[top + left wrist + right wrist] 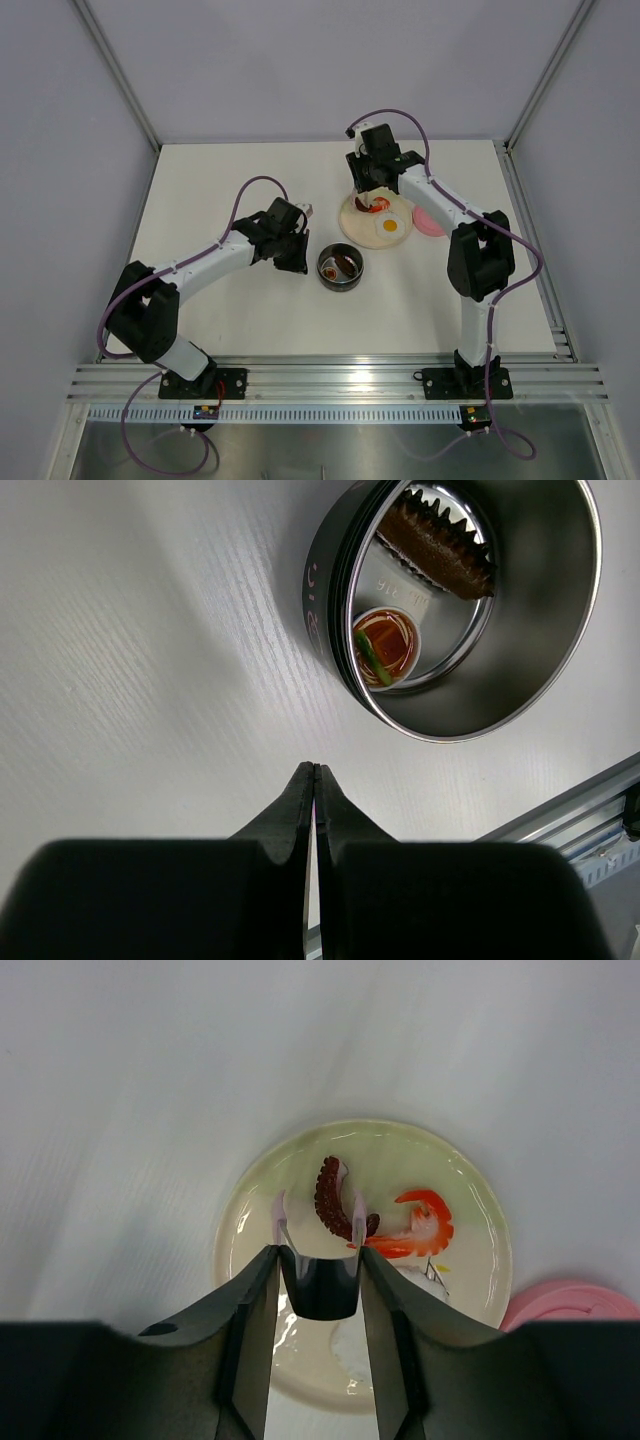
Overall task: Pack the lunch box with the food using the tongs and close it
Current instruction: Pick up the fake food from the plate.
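Note:
The lunch box (340, 287) is a shiny steel bowl (335, 600) in the middle of the table. It holds a brown ridged piece (435, 545) and a small round brown-red piece (385, 645). My left gripper (315, 770) hovers just left of it, shut and empty (296, 255). Over the cream plate (250, 1220) my right gripper (318, 1255) holds the pale pink tongs (357, 1215), whose tips stand apart. The dark red curved piece (325, 1195) lies between those tips, close to the right one. A fried egg (390, 227) lies on the plate (352, 232).
An orange-red shrimp piece (422, 1230) lies on the plate right of the tongs. The pink lid (428, 222) rests flat on the table just right of the plate (570, 1305). An aluminium rail (600, 790) runs along the near table edge.

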You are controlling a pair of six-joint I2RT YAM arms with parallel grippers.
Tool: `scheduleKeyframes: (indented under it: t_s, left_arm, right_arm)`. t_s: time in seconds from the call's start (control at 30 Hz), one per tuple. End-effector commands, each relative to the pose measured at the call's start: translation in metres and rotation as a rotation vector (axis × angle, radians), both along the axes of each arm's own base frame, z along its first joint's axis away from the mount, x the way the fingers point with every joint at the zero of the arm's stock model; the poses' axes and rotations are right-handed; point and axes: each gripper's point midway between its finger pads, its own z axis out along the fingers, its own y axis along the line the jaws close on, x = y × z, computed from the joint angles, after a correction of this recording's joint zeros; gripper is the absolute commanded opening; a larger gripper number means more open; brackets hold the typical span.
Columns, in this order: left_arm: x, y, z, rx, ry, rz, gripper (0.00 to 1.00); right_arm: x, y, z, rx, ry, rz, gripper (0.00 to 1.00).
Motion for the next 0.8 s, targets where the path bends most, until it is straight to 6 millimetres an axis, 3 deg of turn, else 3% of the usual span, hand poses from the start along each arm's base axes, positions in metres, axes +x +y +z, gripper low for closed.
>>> scheduleKeyframes:
  t_s: [0.0, 0.13, 0.3, 0.47, 0.67, 0.77]
  left_arm:
    - [0.011, -0.005, 0.012, -0.013, -0.048, -0.01, 0.0]
    - [0.012, -0.006, 0.013, -0.014, -0.049, -0.009, 0.0]
    - [0.012, -0.005, 0.012, -0.015, -0.046, -0.008, 0.0]
    - [0.01, -0.005, 0.01, -0.012, -0.04, -0.006, 0.0]
    - [0.01, -0.004, 0.01, -0.011, -0.043, -0.005, 0.0]
    - [0.01, -0.003, 0.011, -0.012, -0.046, -0.003, 0.0]
  right_arm:
    - [0.005, -0.005, 0.002, -0.011, -0.023, -0.016, 0.44]
    - [0.007, -0.006, 0.001, -0.022, -0.023, -0.017, 0.44]
    - [0.008, -0.006, -0.015, -0.042, 0.002, -0.01, 0.43]
    - [0.007, -0.002, -0.021, -0.033, 0.024, -0.002, 0.31]
    - [0.002, 0.002, 0.0, 0.002, 0.01, 0.016, 0.1]
    - [-0.002, 0.003, 0.025, 0.04, -0.033, 0.016, 0.06]
